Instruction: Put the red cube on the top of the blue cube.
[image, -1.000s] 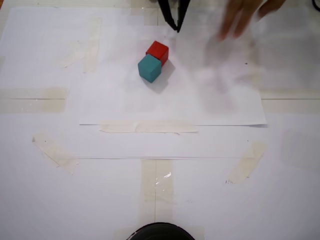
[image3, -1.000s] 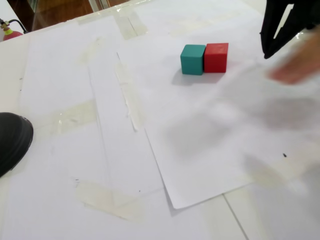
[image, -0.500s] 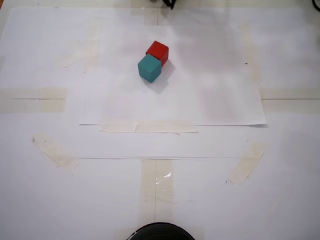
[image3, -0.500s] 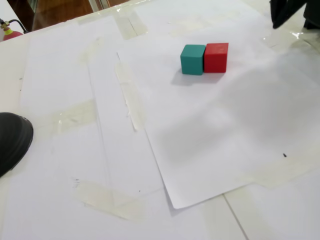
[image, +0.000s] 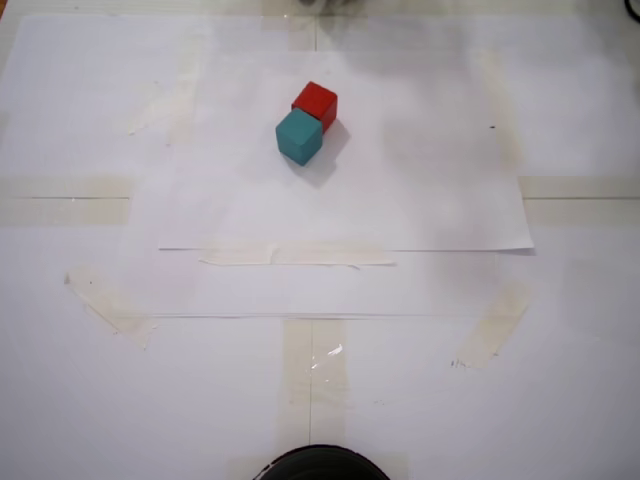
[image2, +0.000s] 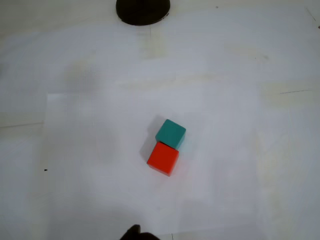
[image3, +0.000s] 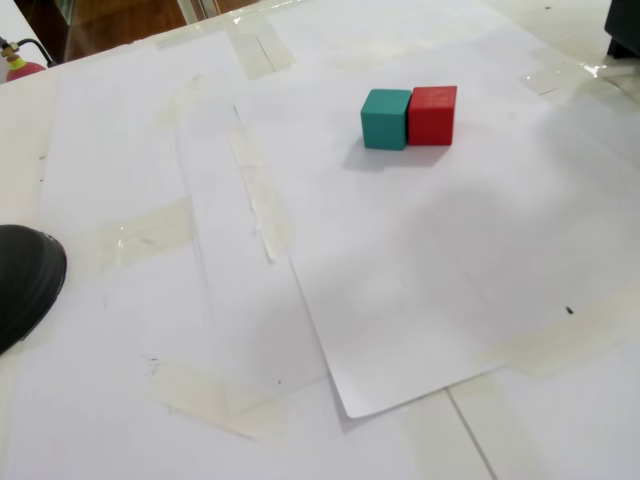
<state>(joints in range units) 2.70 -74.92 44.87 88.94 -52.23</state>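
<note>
The stacking has not begun, as far as these views show. The small matte bright-red cube (image: 316, 102) sits on the paper-covered table (image: 420, 380), not on top of anything. It touches one side face of the small matte teal, blue-green cube (image: 299, 137), the one the task calls blue, and both rest on the same loose white paper sheet (image: 420, 200). In the wrist view the red cube (image2: 163, 158) lies just on the near side of the teal cube (image2: 170, 133), toward the camera. In the side fixed view the red cube (image3: 432, 114) stands directly right of the teal cube (image3: 386, 118), faces flush.

Everything is left to do: reach the red cube, grasp it, lift it and set it on the teal cube's top face. Because the two touch, the grasp will probably need care not to push the teal one.

The count is one red cube and one teal cube. The end effector is barely visible, so whether it is open or closed cannot be told; it holds neither cube.
</note>
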